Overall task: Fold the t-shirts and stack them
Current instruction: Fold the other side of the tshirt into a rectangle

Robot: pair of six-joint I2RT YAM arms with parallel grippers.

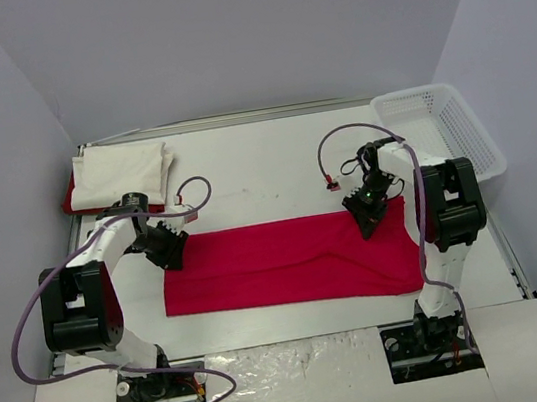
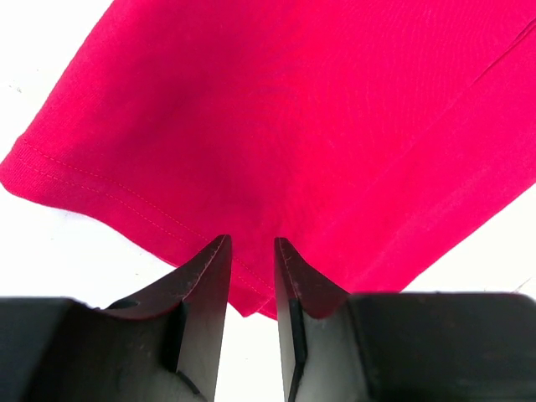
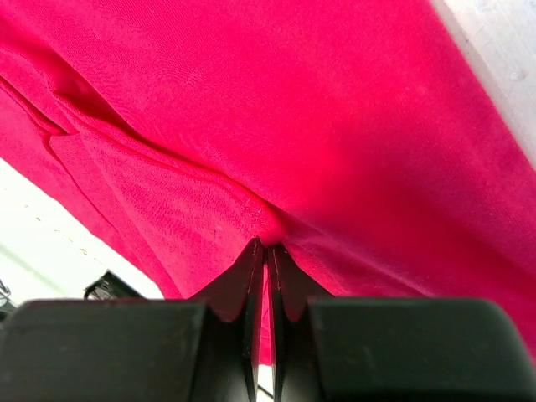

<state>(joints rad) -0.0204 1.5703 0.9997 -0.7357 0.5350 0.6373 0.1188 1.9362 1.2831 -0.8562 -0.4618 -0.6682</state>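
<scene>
Here we found the plain bright red cloth t-shirt (image 1: 288,264) lying on the white table (image 1: 263,166) as a long band running left to right, our right gripper (image 3: 266,244) pinched onto its right end, our left gripper (image 2: 251,243) narrowly parted at its left corner.

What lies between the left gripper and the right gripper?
The red t-shirt, laid as a long band, spans from left gripper to right gripper, seen in the top view.
</scene>
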